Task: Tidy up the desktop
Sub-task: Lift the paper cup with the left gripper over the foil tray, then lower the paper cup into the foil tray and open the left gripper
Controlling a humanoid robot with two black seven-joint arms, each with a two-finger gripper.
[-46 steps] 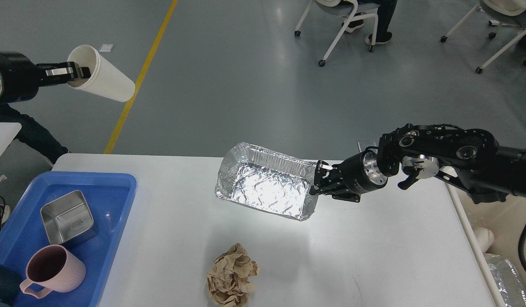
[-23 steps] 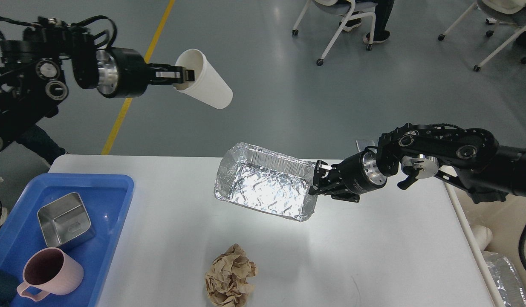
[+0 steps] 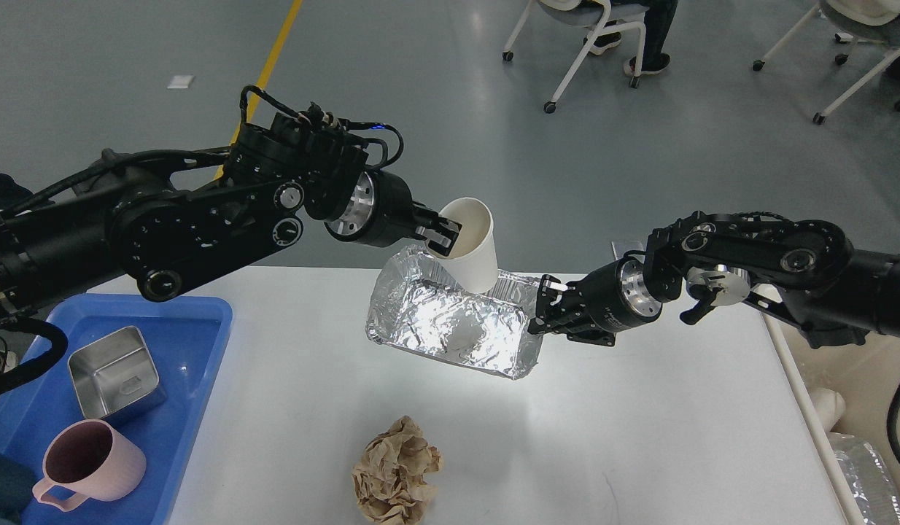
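The white desktop point(image 3: 639, 423) fills the lower view. My left gripper point(image 3: 444, 237) is shut on the rim of a white paper cup point(image 3: 475, 251) and holds it nearly upright, its base over the far side of a foil tray point(image 3: 450, 324). My right gripper point(image 3: 545, 306) is shut on the tray's right rim and holds the tray tilted, a little above the desktop. A crumpled brown paper ball point(image 3: 395, 474) lies on the desktop near the front edge.
A blue plastic tray point(image 3: 195, 350) at the left holds a steel box point(image 3: 118, 372) and a pink mug point(image 3: 92, 459). A cream bin point(image 3: 866, 437) with foil stands off the right edge. Chairs point(image 3: 596, 36) stand on the far floor.
My left arm has swung right from the far left, carrying the cup over to the foil tray and turning it upright. The right gripper and tray have stayed in place.
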